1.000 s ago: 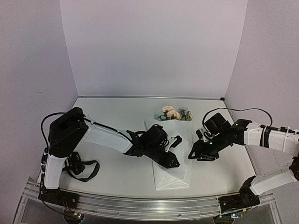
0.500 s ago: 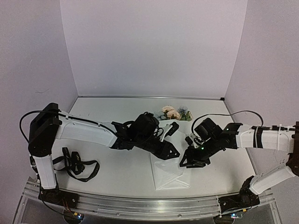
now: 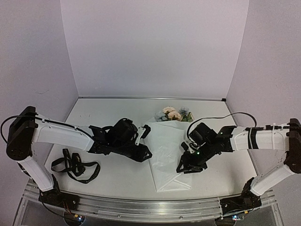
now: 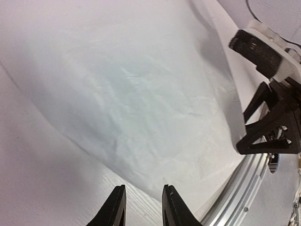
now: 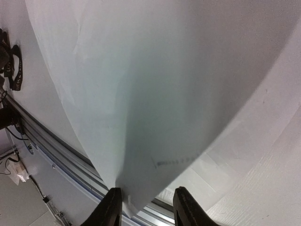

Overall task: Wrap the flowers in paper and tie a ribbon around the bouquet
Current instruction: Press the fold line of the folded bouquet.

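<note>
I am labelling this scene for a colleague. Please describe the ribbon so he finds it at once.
Start at the table, near-left corner, beside the left arm's base. The ribbon lies there in loose loops: black like the arm cables, but flat and attached to nothing.

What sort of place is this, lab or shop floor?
Most likely a lab test cell: bare walls box in a white table, two arms sit on an aluminium rail, with paper, flowers and a ribbon as props.
</note>
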### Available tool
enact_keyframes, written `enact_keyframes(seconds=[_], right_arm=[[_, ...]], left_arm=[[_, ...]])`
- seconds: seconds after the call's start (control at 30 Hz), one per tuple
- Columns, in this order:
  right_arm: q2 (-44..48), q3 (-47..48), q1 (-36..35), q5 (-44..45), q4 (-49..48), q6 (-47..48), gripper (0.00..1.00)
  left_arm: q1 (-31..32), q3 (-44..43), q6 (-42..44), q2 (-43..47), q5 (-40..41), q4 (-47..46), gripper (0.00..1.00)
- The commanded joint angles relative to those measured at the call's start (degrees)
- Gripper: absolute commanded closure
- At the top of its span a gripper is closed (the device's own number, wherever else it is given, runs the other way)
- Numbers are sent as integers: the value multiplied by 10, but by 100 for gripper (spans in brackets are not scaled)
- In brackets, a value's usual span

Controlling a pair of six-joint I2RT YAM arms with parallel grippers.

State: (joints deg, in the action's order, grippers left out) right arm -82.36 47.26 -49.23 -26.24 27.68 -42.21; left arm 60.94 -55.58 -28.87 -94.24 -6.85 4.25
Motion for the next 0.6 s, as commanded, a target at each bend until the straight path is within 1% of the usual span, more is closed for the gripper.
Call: enact_keyframes(seconds=[0.0,0.07,0.2,0.23,0.27,0.33,0.43,0.57], right_arm=[[-30,41,-12,4,-34,-15,62],[-36,47,-15,8,-36,-17,68],[-25,43,-20,22,-36,-16,90],[-20,43,-23,25,-32,-11,95],[-14,42,-26,34,-22,-2,97],[-1,34,-35,60,-1,14,100],[23,4,-45,107,5,32,100],[46,-36,-57,169,13,47,100]], left_arm=[[-12,17,-11,2,33,-20,71],[-23,22,-14,-8,28,-31,71],[-33,25,-9,-20,8,-66,72],[-34,22,-6,-24,0,-73,73],[-34,18,-3,-29,-9,-77,74],[-34,3,2,-43,-20,-81,76],[-34,-23,9,-70,-38,-75,81],[-34,-50,17,-85,-45,-67,83]])
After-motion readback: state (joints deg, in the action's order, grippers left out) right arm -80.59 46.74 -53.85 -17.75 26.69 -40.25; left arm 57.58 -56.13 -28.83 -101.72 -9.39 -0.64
